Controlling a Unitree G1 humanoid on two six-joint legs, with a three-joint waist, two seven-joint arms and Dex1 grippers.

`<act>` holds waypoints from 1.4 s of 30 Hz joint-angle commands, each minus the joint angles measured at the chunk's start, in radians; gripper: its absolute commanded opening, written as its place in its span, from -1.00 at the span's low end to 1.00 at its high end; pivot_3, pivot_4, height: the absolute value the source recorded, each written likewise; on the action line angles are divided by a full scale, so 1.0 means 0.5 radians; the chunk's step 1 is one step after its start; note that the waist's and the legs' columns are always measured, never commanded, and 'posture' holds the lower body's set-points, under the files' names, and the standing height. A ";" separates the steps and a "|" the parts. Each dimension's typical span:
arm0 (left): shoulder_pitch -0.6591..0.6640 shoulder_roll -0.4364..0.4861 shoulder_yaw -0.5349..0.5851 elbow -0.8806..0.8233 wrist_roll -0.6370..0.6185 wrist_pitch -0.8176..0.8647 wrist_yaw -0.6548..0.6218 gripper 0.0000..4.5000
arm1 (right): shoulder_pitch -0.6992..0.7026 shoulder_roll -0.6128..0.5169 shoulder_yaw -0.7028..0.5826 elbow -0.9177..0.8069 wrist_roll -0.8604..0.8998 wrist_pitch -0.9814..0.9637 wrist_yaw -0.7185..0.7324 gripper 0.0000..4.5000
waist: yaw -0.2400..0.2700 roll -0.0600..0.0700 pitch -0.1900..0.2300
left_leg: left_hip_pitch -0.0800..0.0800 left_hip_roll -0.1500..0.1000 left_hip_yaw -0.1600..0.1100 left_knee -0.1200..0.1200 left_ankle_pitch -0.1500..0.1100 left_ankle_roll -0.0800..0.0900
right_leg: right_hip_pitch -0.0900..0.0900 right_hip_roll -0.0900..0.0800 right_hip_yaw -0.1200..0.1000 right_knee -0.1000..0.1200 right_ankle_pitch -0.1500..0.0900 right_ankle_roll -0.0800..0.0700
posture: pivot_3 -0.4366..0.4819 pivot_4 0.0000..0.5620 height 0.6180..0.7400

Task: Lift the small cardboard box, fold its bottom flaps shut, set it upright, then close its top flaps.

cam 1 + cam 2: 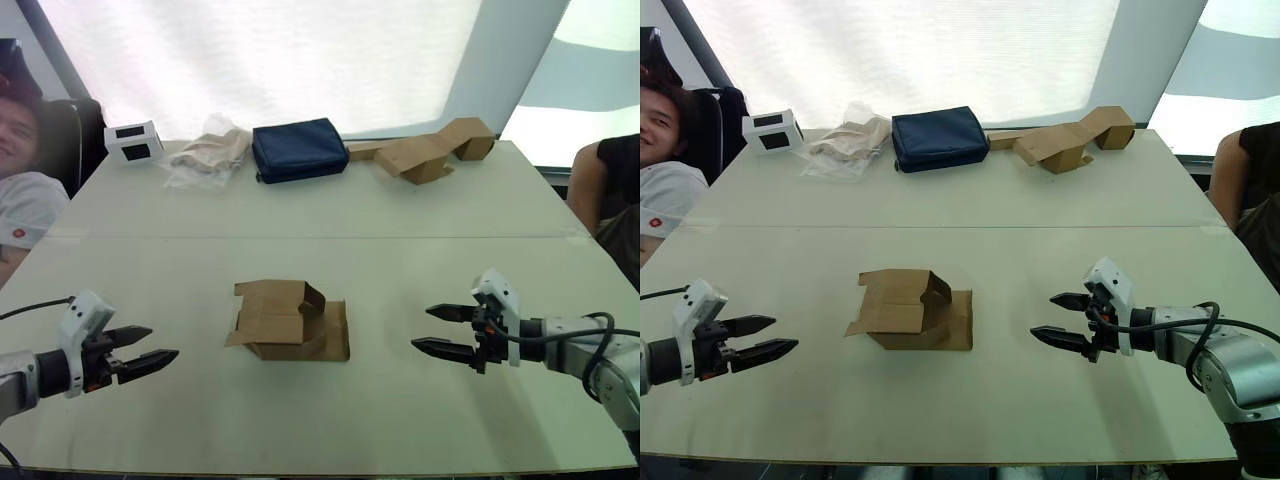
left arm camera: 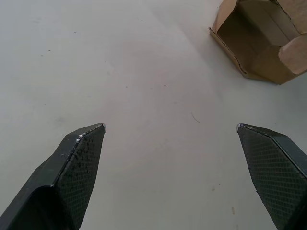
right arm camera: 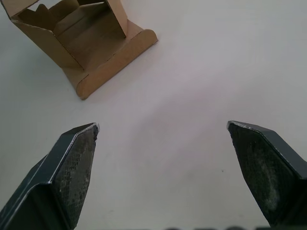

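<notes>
Small cardboard box [image 1: 288, 322] lies on its side mid-table [image 1: 400, 240] w/ flaps splayed, left gripper [image 1: 146, 348] & right gripper [image 1: 437, 331] both spread apart flanking it, untouched; prob light, thin, crushable, so grab side walls.

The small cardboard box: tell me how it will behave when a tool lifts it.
The small cardboard box lies open-ended and looks hollow, so probably light. Its walls look thin and may flex or cave under a squeeze. The loose flaps spread on the table will likely swing when lifted. Flat faces: unlikely to roll.
</notes>
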 commanded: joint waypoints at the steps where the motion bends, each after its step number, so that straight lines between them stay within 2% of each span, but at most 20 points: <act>1: -0.012 0.014 0.046 -0.021 0.001 -0.018 -0.022 1.00 | -0.019 0.006 -0.017 -0.027 -0.031 -0.061 0.006 0.98 | 0.000 0.000 0.000 | 0.000 0.000 0.000 0.000 0.000 0.000 | 0.000 0.000 0.000 0.000 0.000 0.000 | -0.05 -0.47 1.00; 14: -0.052 0.011 0.097 -0.006 -0.096 0.078 -0.054 1.00 | -0.041 0.054 0.005 -0.010 -0.097 -0.122 0.010 0.98 | 0.000 0.000 0.000 | 0.000 0.000 0.000 0.000 0.000 0.000 | 0.000 0.000 0.000 0.000 0.000 0.000 | -0.05 -0.47 1.00; 24: -0.121 0.009 0.099 -0.026 -0.059 0.076 0.064 1.00 | -0.136 0.115 0.008 0.095 -0.174 -0.221 0.000 0.98 | -0.001 0.000 0.000 | 0.000 0.000 0.000 0.000 0.000 0.000 | 0.000 0.000 0.000 0.000 0.001 0.002 | -0.05 -0.47 1.00; 32: -0.234 0.070 -0.006 0.177 -0.004 0.058 -0.037 1.00 | -0.086 0.115 0.009 0.074 -0.219 -0.277 -0.002 0.98 | 0.000 0.000 0.000 | 0.000 0.000 0.000 0.000 0.000 0.000 | 0.000 0.000 -0.001 0.001 0.001 0.002 | -0.05 -0.47 1.00; 34: -0.303 0.074 -0.032 0.239 -0.085 0.177 -0.093 1.00 | -0.058 0.090 0.007 0.024 -0.180 -0.226 0.026 0.98 | 0.003 0.000 0.000 | 0.000 0.000 0.000 0.000 0.000 0.000 | 0.000 0.000 -0.001 0.001 0.002 0.003 | -0.05 -0.47 1.00; 39: -0.620 0.031 -0.005 0.510 -0.601 0.851 -0.303 1.00 | -0.053 0.044 0.018 -0.308 0.019 -0.014 0.061 0.98 | 0.002 0.000 0.000 | 0.000 0.000 -0.001 0.001 0.000 0.000 | -0.001 0.000 -0.003 0.003 0.003 0.005 | -0.05 -0.47 1.00; 42: -0.756 0.000 -0.053 0.602 -0.696 1.055 -0.285 1.00 | -0.119 0.079 0.024 -0.528 0.187 0.132 -0.006 0.98 | -0.011 0.000 0.000 | 0.000 -0.001 -0.001 0.002 0.000 0.000 | -0.001 0.001 -0.003 0.004 0.003 0.006 | -0.05 -0.47 1.00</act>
